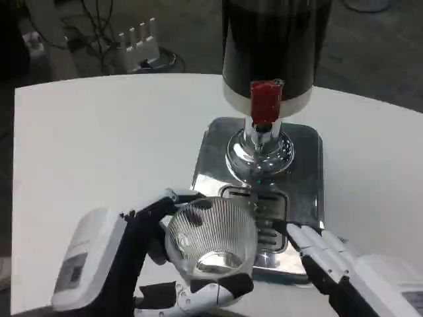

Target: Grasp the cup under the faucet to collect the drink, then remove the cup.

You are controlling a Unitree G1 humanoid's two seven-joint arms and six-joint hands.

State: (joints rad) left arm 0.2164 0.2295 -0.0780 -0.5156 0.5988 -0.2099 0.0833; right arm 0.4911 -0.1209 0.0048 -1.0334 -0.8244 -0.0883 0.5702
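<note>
The table (99, 145) is white and fills most of the head view. Beyond its far edge, at upper left, a white router with upright antennas and dark cables (92, 26) lie on the floor.

The left hand (149, 254) enters from the lower left. Its black and white fingers (218, 290) wrap around the cup (211, 234), with some fingers on the far side of the rim and others curled under the near side. The hand holds the cup.

The cup is clear and ribbed, with its mouth tilted toward the camera. It is at the near left corner of the tray (304, 165), just in front of the faucet (260, 148). Whether its base touches the tray cannot be told, as the hand hides it. The cup appears to hold no liquid, though the glare makes this uncertain.

The dispenser (274, 46) is a dark cylinder standing on the chrome tray. A red tap handle (266, 100) sits above the chrome faucet. A slotted drain grille (268, 211) lies in the tray beneath the faucet.

The right hand (330, 261) lies at the lower right, fingers extended and slightly apart, pointing toward the tray's near edge. It holds nothing and does not touch the cup.
</note>
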